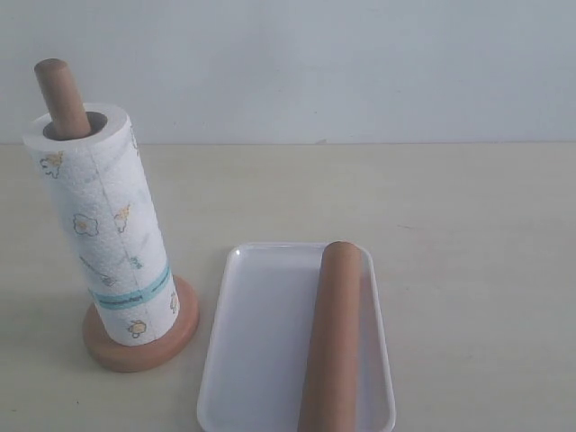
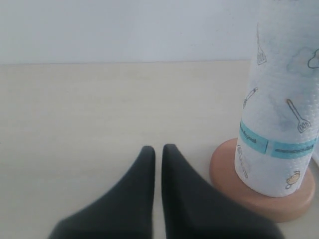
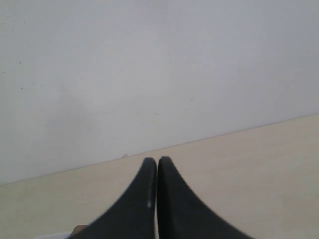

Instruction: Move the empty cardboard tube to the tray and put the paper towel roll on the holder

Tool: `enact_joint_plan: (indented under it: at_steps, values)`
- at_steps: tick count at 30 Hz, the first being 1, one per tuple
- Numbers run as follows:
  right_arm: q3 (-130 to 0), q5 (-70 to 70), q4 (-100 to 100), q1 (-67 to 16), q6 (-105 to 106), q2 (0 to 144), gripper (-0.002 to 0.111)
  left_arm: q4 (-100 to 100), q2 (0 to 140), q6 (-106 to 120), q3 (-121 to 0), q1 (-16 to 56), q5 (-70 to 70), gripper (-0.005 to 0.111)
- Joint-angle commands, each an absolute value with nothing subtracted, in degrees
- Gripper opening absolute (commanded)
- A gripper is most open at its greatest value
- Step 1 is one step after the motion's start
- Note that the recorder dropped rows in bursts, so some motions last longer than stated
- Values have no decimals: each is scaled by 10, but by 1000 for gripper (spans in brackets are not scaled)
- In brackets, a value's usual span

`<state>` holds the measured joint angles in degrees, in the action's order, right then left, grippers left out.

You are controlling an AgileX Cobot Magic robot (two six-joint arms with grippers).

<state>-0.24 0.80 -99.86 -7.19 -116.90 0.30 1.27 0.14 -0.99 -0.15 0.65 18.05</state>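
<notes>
The paper towel roll (image 1: 106, 225) stands threaded over the rod of the wooden holder (image 1: 63, 94), resting on its round base (image 1: 184, 328). The brown cardboard tube (image 1: 335, 337) lies lengthwise in the white tray (image 1: 261, 342). Neither gripper shows in the exterior view. In the left wrist view my left gripper (image 2: 158, 149) is shut with nothing between its fingers, just beside the holder base (image 2: 224, 172) and the paper towel roll (image 2: 281, 119). My right gripper (image 3: 157, 161) is shut and holds nothing, above the table, facing the wall.
A pale wooden table (image 1: 450, 207) runs back to a plain white wall (image 1: 360, 63). A small brown bit and a white edge show at the corner of the right wrist view.
</notes>
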Motion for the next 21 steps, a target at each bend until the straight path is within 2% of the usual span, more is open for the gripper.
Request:
enact_joint_plan:
  at_steps: [1,15,19,21]
  values:
    - [0,4,-999,-68,-1159,0,0,6,0,-9,0,5,180,4]
    - [0,-60,-999,-68,-1203,0,0,6,0,-9,0,5,180,4]
    - [0,-45,-932,-68,-1182,0,0,6,0,-9,0,5,180,4]
    - [0,-39,-875,-68,-1101,0,0,6,0,-9,0,5,180,4]
